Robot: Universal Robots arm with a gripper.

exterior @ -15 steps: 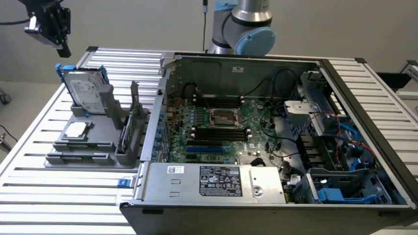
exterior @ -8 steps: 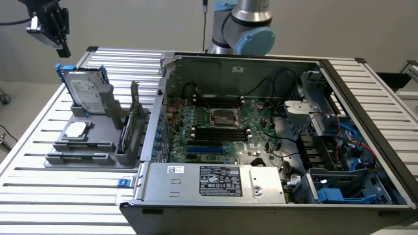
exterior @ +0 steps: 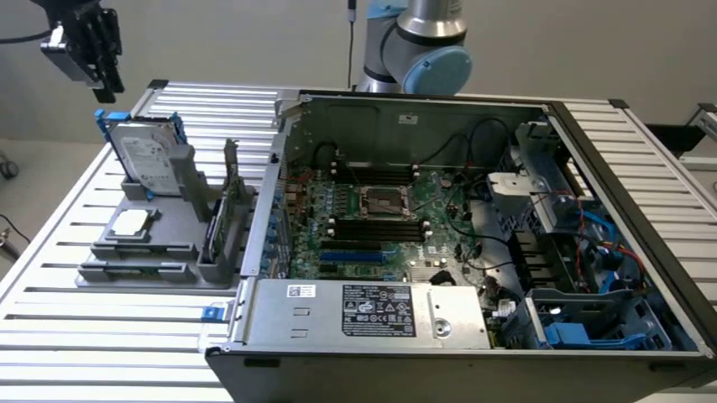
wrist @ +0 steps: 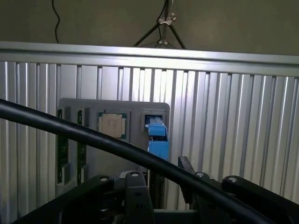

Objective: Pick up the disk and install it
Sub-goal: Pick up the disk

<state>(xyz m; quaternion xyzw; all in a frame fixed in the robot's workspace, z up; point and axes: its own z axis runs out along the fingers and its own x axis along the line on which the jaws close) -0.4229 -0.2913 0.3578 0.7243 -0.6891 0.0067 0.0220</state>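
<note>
Exterior view puts my gripper [exterior: 96, 50] in the upper left corner of the frame, hanging in the air above the disk [exterior: 151, 155] and clear of it. The disk stands upright on its edge in a gray holder [exterior: 157, 252] at the left of the frame, label side facing the camera, its blue carrier showing along the top and side. A small square chip [exterior: 131, 222] lies flat on the same holder, lower in the frame than the disk. The holder sits on a slatted metal table [exterior: 67, 336], just beside the open computer case [exterior: 471, 252], which takes up the centre and right. A silver power supply box [exterior: 370, 315] lies along the case's near edge.

From the wrist view, my gripper [wrist: 160, 170] has its fingers [wrist: 134, 186] spread apart with nothing between them. Beyond them I see the disk [wrist: 158, 140] edge-on, its blue carrier toward me, beside the chip [wrist: 112, 124]. A black cable [wrist: 70, 133] crosses in front.
</note>
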